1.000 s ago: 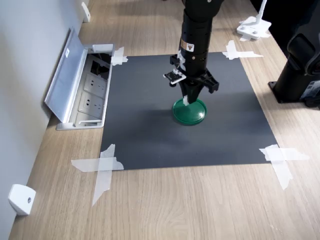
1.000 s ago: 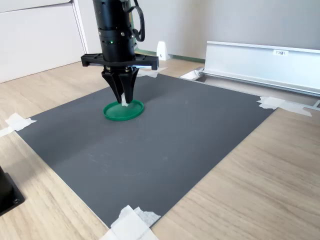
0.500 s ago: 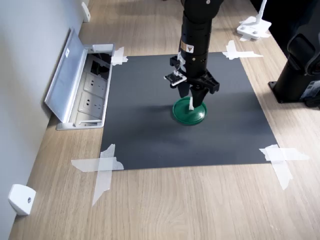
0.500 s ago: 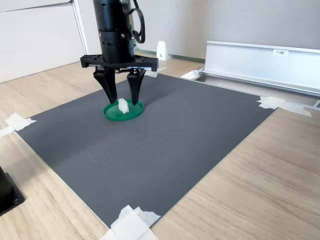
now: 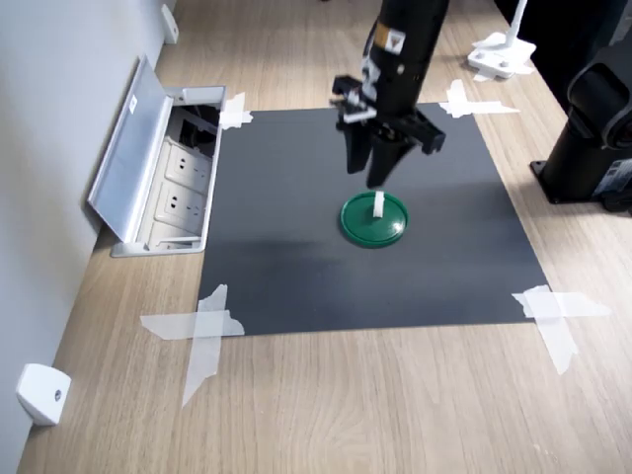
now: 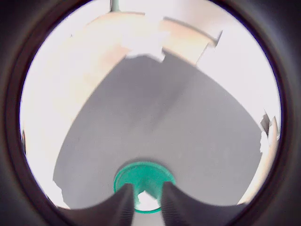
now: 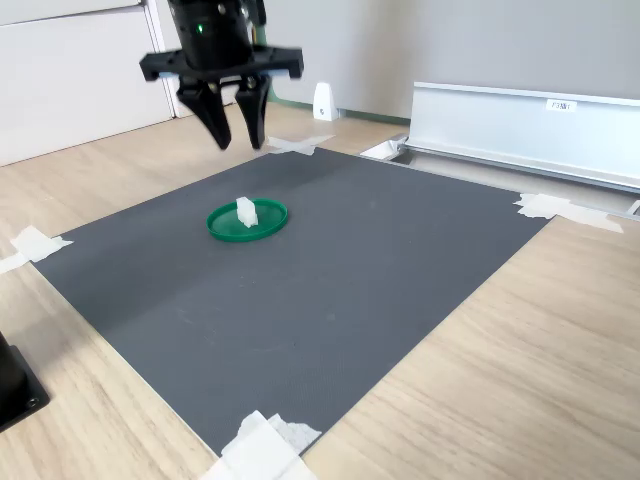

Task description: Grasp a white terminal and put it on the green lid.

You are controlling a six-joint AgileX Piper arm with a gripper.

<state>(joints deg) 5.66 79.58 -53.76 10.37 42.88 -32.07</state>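
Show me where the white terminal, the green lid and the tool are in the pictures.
white terminal (image 7: 245,211), second exterior view, middle of the block.
green lid (image 5: 393,230), first exterior view, bare part near the rim.
tool (image 7: 235,133), second exterior view, midway between the fingertips.

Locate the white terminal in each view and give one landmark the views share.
First exterior view: terminal stands on the green lid, right of centre.
Second exterior view: terminal on the lid, left of centre.
Wrist view: terminal between the jaws, on the lid.
Shared landmark: the lid.
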